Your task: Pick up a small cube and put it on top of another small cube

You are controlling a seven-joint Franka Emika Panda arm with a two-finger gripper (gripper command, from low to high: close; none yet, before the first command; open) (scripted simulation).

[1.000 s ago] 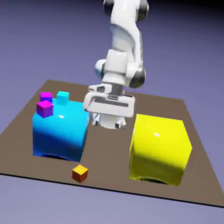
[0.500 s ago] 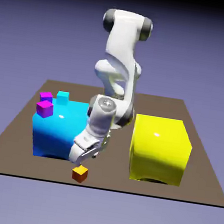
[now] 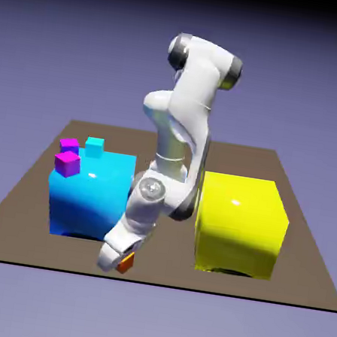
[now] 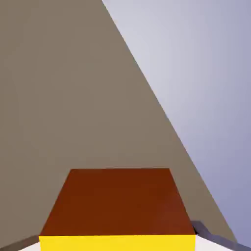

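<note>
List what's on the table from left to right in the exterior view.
Magenta cubes → small cyan cube → big cyan block → gripper at the orange cube → big yellow block.

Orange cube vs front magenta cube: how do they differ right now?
The orange cube sits on the table near its front edge; the front magenta cube rests up on the big cyan block. The gripper is down around the orange cube, while the magenta cube stands free. Both are tiny beside the blocks.
</note>
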